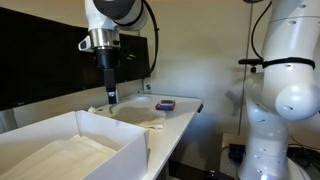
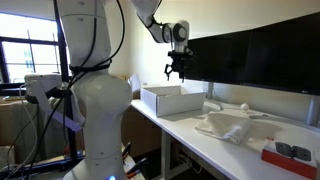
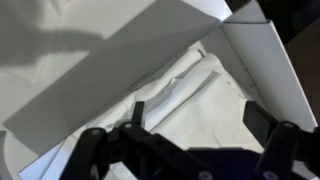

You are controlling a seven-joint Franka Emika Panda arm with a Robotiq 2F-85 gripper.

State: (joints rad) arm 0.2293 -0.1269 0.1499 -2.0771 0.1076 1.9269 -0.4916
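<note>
White box: open-topped, plain white card, standing at the near end of the table, with its long side along the table's edge. Any lettering on it is too small to read. Contents: a white folded cloth lying flat on the floor of the box; in the wrist view its creases run from 1 o'clock down towards 7 o'clock, and the box's wall crosses from 12 o'clock to 4 o'clock. Gripper: hangs straight above the box, clear of the rim, with its jaws spread wide, holding nothing and touching nothing. In the wrist view its dark fingers sit at 7 and 5 o'clock, with the cloth showing in the gap between them. Loose cloth: white and crumpled, on the tabletop at 3 o'clock from the box in an exterior view, apart from it. Red-and-dark item: small and flat, beyond the loose cloth near the table's far end, its markings not legible. Monitors: black, screens dark, along the back of the table behind the gripper. Room: open air all around the gripper above the box, and a bare strip of tabletop between the box and the loose cloth.
</note>
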